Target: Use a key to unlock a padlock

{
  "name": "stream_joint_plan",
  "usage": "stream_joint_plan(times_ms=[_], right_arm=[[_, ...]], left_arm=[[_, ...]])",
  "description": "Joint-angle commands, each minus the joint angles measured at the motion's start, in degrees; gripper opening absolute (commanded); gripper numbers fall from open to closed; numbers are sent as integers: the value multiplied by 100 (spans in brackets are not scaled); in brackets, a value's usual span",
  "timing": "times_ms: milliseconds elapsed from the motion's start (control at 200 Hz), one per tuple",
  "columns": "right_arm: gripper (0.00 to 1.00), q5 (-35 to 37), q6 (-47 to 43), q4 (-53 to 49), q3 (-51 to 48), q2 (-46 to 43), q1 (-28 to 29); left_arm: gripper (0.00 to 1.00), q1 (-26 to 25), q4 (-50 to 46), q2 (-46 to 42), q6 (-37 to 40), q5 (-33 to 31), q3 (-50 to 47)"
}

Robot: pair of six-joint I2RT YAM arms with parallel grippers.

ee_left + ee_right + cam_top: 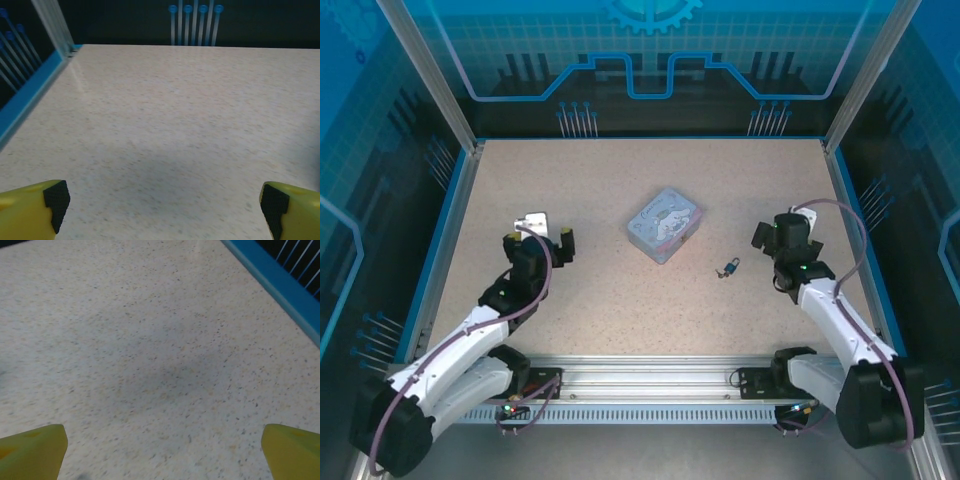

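The tiny dark padlock (729,267) lies on the speckled table, right of centre. A small dark sliver touches its left side; I cannot tell whether that is the key. My right gripper (782,236) hovers just right of and slightly behind the padlock, open. In the right wrist view its yellow fingertips (32,450) stand far apart over bare table. My left gripper (538,240) is at the left of the table, far from the padlock, also open. Between its widely spread yellow fingers (30,207) there is nothing but tabletop.
A pale blue-grey rectangular box (665,223) lies at the table's centre, between the two grippers and just left of the padlock. Blue rails (850,215) and aluminium posts (430,75) border the table. Purple cables (855,225) loop along both arms.
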Motion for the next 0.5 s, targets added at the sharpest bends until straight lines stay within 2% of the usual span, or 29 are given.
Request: stream_joint_plan(times_ms=[0,80,255,320,415,495], right_arm=[[100,1252,-413,1129,-155,513,314],[100,1483,-692,1595,-150,949,434],[100,1577,-1017,2389,-216,1680,456],[100,1454,-1126,2684,-267,1761,447],[100,1034,-1447,3720,-665,1683,441],[100,735,-1773,4215,-866,1638,425]], left_arm=[[99,594,870,231,431,437,-189],[99,896,1050,541,261,750,-236],[99,1107,2305,1442,548,594,-512],[99,1204,2981,1819,660,745,-671],[99,1318,3977,2311,684,901,-895],[99,1385,4492,2617,726,1042,-940]])
